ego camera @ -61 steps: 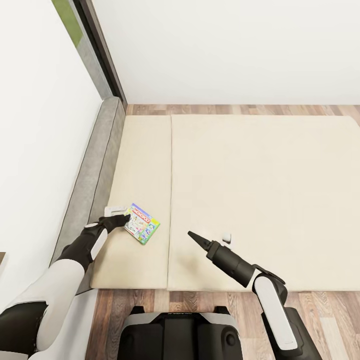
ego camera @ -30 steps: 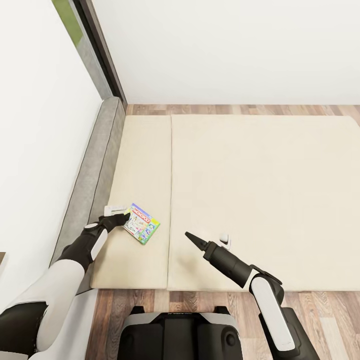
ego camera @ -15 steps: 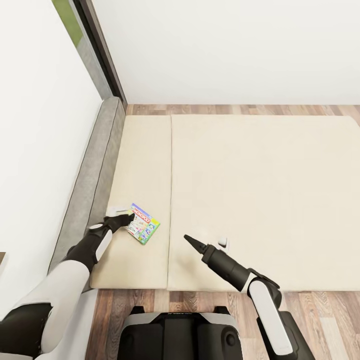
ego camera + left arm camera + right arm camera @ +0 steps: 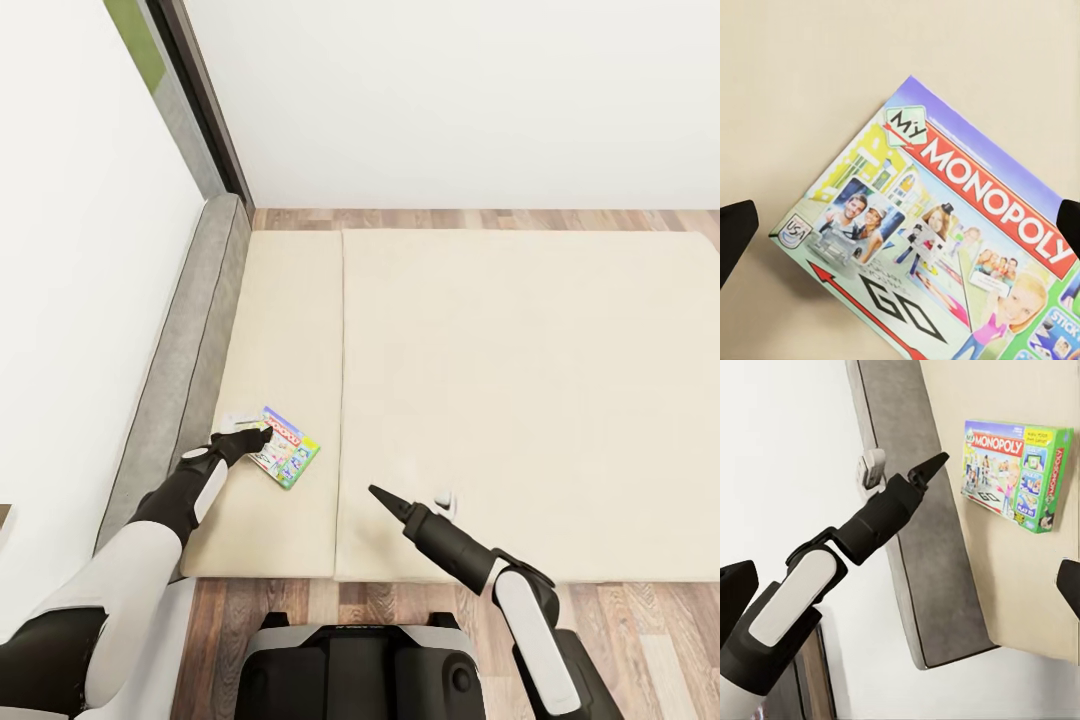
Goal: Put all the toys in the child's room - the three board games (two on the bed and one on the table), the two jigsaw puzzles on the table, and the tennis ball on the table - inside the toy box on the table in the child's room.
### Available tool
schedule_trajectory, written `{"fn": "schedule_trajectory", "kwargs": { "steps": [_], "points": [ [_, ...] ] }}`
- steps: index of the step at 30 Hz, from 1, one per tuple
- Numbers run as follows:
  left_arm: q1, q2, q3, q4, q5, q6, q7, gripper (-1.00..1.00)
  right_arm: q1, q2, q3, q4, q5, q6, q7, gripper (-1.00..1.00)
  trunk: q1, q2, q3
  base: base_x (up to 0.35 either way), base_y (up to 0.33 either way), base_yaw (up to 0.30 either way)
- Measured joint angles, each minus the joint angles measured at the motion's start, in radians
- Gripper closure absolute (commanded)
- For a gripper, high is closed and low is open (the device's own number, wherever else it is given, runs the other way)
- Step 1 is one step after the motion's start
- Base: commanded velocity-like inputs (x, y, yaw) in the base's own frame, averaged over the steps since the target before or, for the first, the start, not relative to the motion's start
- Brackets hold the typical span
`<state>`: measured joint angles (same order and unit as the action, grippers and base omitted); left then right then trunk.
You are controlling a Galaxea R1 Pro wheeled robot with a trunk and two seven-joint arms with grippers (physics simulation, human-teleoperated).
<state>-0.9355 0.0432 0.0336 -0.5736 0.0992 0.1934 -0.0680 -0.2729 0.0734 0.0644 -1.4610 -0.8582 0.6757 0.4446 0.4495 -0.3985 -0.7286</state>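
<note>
Monopoly board game: lay flat on bed.
Left gripper: my arm reached out low, jaws spread over its edge.
Right gripper: arm stretched forward above mattress, jaws apart.

Probably a home bedroom; low bed; wood floor

Board game lid: "My MONOPOLY", "GO", "USA".

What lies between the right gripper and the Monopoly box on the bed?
Only bare mattress and its lengthwise seam, in the head view. Right gripper points toward the Monopoly box; left gripper sits at the box's left edge.
</note>
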Motion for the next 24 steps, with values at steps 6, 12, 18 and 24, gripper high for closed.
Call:
{"fn": "schedule_trajectory", "kwargs": {
  "steps": [6, 12, 18, 24],
  "points": [
    [0.0, 0.002, 0.0, 0.0, 0.001, 0.0, -0.001, -1.0, 0.0, -0.001, 0.005, -0.009, -0.001, 0.002, 0.0, -1.0, 0.0, 0.0, 0.0, 0.0, 0.0, 0.0],
    [0.0, 0.003, 0.0, 0.0, 0.001, 0.0, -0.001, -1.0, 0.003, 0.004, 0.012, -0.043, 0.002, 0.011, -0.001, -1.0, 0.0, 0.0, 0.0, 0.0, 0.0, 0.0],
    [0.0, 0.004, 0.0, 0.0, 0.001, 0.0, -0.001, -1.0, 0.004, 0.001, 0.02, -0.076, 0.003, 0.033, -0.004, -1.0, 0.0, 0.0, 0.0, 0.0, 0.0, 0.0],
    [0.0, 0.004, 0.0, 0.0, 0.001, 0.0, -0.001, -1.0, -0.001, 0.003, 0.009, -0.11, 0.004, 0.067, -0.026, -1.0, 0.0, 0.0, 0.0, 0.0, 0.0, 0.0]
  ]
}}
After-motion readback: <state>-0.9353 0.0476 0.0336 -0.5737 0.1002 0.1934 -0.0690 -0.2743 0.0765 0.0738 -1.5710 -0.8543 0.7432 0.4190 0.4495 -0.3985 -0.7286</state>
